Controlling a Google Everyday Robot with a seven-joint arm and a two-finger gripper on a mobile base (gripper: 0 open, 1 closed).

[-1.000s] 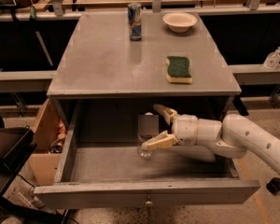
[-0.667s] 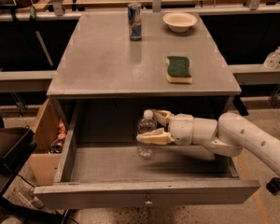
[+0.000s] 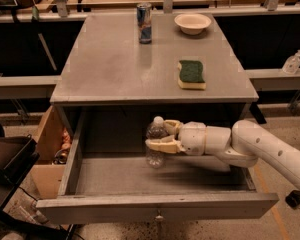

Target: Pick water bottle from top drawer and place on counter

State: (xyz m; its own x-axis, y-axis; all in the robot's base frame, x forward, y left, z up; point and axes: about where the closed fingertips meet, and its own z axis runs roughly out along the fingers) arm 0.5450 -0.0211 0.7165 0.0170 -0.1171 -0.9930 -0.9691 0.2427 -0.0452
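Note:
The top drawer (image 3: 155,206) is pulled open below the grey counter (image 3: 115,64). The water bottle (image 3: 155,151), clear with a white cap, stands upright inside the drawer near its middle. My gripper (image 3: 162,136) reaches in from the right on a white arm and its cream fingers (image 3: 160,145) are closed around the bottle's upper body. The bottle's base looks slightly above or just on the drawer floor; I cannot tell which.
On the counter stand a blue-and-silver can (image 3: 144,23), a white bowl (image 3: 192,23) and a green-and-yellow sponge (image 3: 191,74). A small pump bottle (image 3: 292,63) sits on the right bench. A cardboard box (image 3: 50,144) and a dark bin (image 3: 7,164) are at the left.
The fingers were spread beside the bottle one second ago; they have closed on it. The arm has shifted slightly left with the bottle upright.

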